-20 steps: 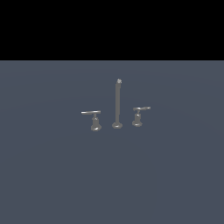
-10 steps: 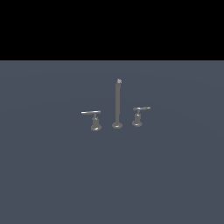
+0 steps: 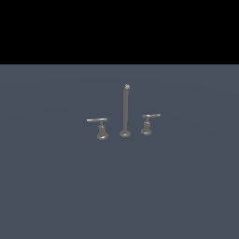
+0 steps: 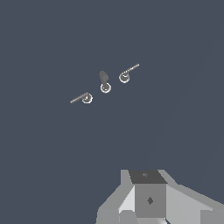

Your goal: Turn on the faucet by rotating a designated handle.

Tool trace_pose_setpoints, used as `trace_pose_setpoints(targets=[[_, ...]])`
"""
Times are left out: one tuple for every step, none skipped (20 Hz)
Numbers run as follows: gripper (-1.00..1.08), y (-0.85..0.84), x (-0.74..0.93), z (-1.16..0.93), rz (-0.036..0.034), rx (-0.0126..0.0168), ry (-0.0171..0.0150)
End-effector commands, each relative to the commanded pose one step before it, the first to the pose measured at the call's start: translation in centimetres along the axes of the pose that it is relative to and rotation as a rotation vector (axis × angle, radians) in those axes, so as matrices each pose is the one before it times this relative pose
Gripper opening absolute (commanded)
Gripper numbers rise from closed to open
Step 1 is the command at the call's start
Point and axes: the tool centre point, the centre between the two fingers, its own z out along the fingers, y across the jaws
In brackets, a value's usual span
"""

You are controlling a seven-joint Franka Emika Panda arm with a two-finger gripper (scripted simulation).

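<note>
faucet (image 3: 124,112) upright on grey floor (image 3: 56,186) | designated handle (image 3: 148,122) apparently right of post | untouched

One faucet (image 3: 125,116), comprising one tall spout post (image 3: 125,110), two lever handles: one designated handle with shorter bar (image 3: 148,123), one handle with longer bar (image 3: 99,127), one gripper (image 4: 148,205)

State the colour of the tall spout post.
Grey metal: the spout post shows best in the exterior view, against the dark blue-grey floor.
</note>
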Motion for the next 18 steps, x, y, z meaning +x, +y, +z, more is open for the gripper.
trace_pose_setpoints(targets=[[-1.00, -0.158, 2.101, 1.167, 0.06096, 0.00086, -0.00051], [-1.00, -0.096, 0.813, 0.500, 0.02395, 0.00020, -0.00034], [-1.00, -0.107, 0.806, 0.521, 0.02397, 0.00018, -0.00034], [-1.00, -0.118, 0.798, 0.541, 0.02398, 0.00016, -0.00034], [-1.00, -0.129, 0.790, 0.561, 0.02398, 0.00014, -0.00033], [-1.00, -0.138, 0.781, 0.581, 0.02400, 0.00012, -0.00033], [-1.00, -0.148, 0.771, 0.601, 0.02400, 0.00010, -0.00033], [-1.00, -0.156, 0.761, 0.621, 0.02401, 0.00008, -0.00032], [-1.00, -0.165, 0.751, 0.641, 0.02402, 0.00006, -0.00031], [-1.00, -0.173, 0.740, 0.660, 0.02403, 0.00004, -0.00031], [-1.00, -0.180, 0.728, 0.679, 0.02403, 0.00002, -0.00030], [-1.00, -0.187, 0.716, 0.699, 0.02403, 0.00000, -0.00029], [-1.00, -0.193, 0.704, 0.717, 0.02404, -0.00002, -0.00028], [-1.00, -0.198, 0.691, 0.736, 0.02404, -0.00004, -0.00027], [-1.00, -0.203, 0.678, 0.755, 0.02405, -0.00006, -0.00026], [-1.00, -0.207, 0.664, 0.773, 0.02405, -0.00007, -0.00025], [-1.00, -0.210, 0.651, 0.791, 0.02405, -0.00009, -0.00024], [-1.00, -0.213, 0.636, 0.809, 0.02405, -0.00011, -0.00023]])
